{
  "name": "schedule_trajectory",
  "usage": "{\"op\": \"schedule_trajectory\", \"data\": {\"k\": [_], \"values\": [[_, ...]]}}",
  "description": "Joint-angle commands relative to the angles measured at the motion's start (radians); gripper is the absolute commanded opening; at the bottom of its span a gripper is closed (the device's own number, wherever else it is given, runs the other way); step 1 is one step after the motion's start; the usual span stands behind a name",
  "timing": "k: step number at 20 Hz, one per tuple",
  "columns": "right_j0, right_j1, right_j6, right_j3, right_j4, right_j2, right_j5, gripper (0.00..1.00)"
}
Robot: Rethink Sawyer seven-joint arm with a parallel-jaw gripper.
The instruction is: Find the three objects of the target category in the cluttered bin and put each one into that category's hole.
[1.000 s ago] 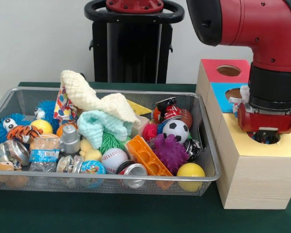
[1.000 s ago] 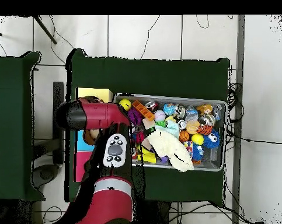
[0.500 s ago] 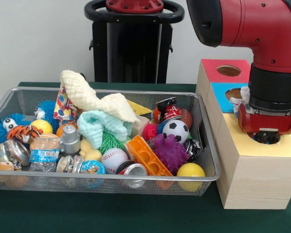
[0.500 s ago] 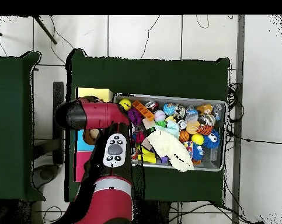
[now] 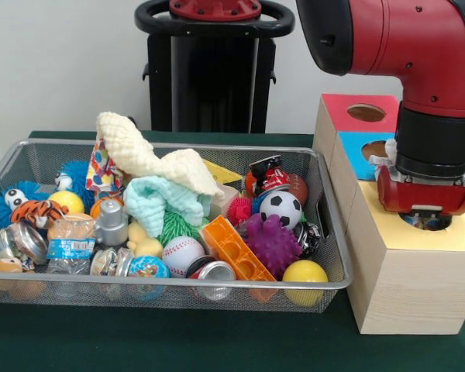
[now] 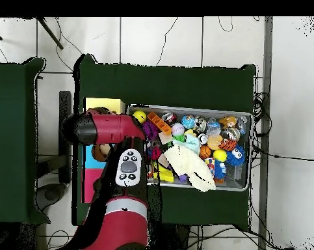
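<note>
The wire mesh bin (image 5: 178, 285) is full of toys, and it also shows in the overhead view (image 6: 192, 108). One spotted white cloth (image 5: 101, 167) hangs at the bin's back left, half under the cream knitted cloth (image 5: 151, 159). No other spotted cloth shows. The yellow-faced wooden box (image 5: 407, 279) stands to the right of the bin. My gripper (image 5: 426, 221) is straight over the box's round hole (image 5: 442, 225), low and partly covering it. The yellow-faced box hides its tips. In the overhead view the arm (image 6: 110, 127) hides the gripper and the hole.
The blue-faced box (image 5: 355, 155) and the red-faced box (image 5: 349, 105) stand behind the yellow one. A mint-green fluffy cloth (image 5: 163, 201), an orange brick (image 5: 234, 249), a purple spiky ball (image 5: 273, 242) and a soccer ball (image 5: 281, 208) lie in the bin.
The gripper has opened over the yellow box's hole. The speckled bits seen under it earlier still show. The bin's contents have not moved.
</note>
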Motion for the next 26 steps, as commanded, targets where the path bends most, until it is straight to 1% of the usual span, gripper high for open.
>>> {"op": "schedule_trajectory", "data": {"k": [1,4,8,12,14,16,19,20,26], "values": [[-0.007,0.041,0.168,0.046,0.023,0.061,0.031,1.00],[0.002,0.035,0.177,0.045,0.025,0.044,0.047,1.00],[-0.003,0.017,0.178,0.070,0.025,0.047,0.040,1.00],[-0.012,0.012,0.176,0.073,0.029,0.057,0.036,1.00],[-0.017,-0.008,0.175,0.084,0.033,0.062,0.040,1.00],[-0.020,-0.043,0.167,0.085,0.035,0.055,0.075,1.00],[-0.014,-0.098,0.166,0.108,0.035,0.041,0.118,1.00],[-0.010,-0.108,0.169,0.119,0.034,0.034,0.116,1.00],[0.000,-0.143,0.160,0.121,0.024,0.004,0.162,1.00]]}}
